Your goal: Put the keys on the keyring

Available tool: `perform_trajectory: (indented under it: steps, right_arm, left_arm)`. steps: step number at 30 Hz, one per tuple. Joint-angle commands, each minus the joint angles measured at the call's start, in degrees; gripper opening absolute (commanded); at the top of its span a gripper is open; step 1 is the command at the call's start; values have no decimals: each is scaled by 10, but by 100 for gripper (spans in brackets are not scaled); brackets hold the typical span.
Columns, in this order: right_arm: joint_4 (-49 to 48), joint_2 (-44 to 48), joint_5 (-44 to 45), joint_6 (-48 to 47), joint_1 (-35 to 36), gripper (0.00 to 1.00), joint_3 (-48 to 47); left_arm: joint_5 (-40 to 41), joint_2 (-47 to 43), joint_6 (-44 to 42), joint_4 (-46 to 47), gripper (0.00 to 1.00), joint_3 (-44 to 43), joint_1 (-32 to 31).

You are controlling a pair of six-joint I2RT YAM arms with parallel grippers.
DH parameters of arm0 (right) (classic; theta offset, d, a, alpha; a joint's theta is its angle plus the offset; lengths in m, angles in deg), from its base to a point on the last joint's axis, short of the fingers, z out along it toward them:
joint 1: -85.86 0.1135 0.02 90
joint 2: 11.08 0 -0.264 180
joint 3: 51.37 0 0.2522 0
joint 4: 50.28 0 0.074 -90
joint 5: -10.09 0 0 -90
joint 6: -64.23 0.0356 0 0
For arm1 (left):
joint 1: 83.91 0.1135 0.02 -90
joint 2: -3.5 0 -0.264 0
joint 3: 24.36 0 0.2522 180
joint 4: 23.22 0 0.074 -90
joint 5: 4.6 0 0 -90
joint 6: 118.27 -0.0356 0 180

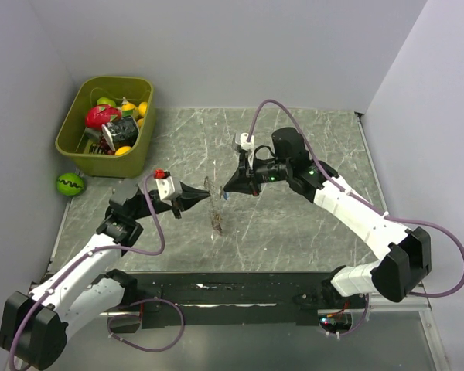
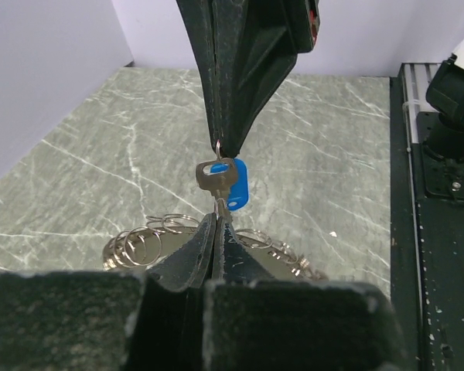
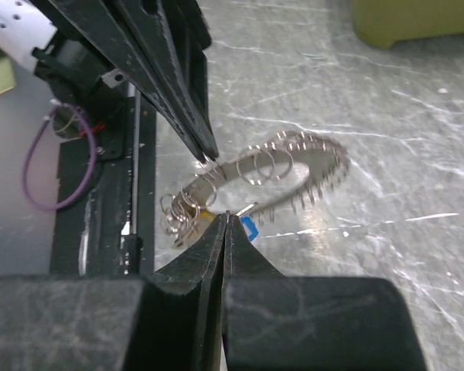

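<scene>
holding the blue-tagged key (image 2: 213, 174) over the worktop (image 1: 294, 232) middle in shut right jaws, shut left jaws meeting it tip to tip, their catch unclear; floppy keyring (image 3: 332, 158) just below; tiny, light, slippery, so best pinched on the flat head

The key (image 2: 210, 176) is silver with a blue tag (image 2: 238, 189), the keyring (image 2: 143, 246) silvery, the left gripper (image 2: 216, 226) and right gripper (image 2: 219, 141) black, the table (image 1: 297, 117) grey-green marbled with white veins, the bin (image 1: 71, 145) olive, and the ball (image 1: 69, 184) green with a dark zigzag.
</scene>
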Motion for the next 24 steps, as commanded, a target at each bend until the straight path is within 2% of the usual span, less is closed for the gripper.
perform_trajectory:
  steps: [1, 7, 15, 24]
  right_arm:
    - [6, 29, -34, -8, 6, 0, -27]
    - [51, 17, -18, -31, 25, 0, -49]
    - [66, 6, -6, -38, 42, 0, -61]
    - [101, -23, 65, -54, 70, 0, -92]
  left_arm:
    - [13, 3, -22, 19, 1, -38, -16]
    - [29, 13, -9, 42, 1, -42, -23]
    - [36, 29, -12, 46, 1, -53, -32]
    - [52, 34, -34, 21, 1, -68, -46]
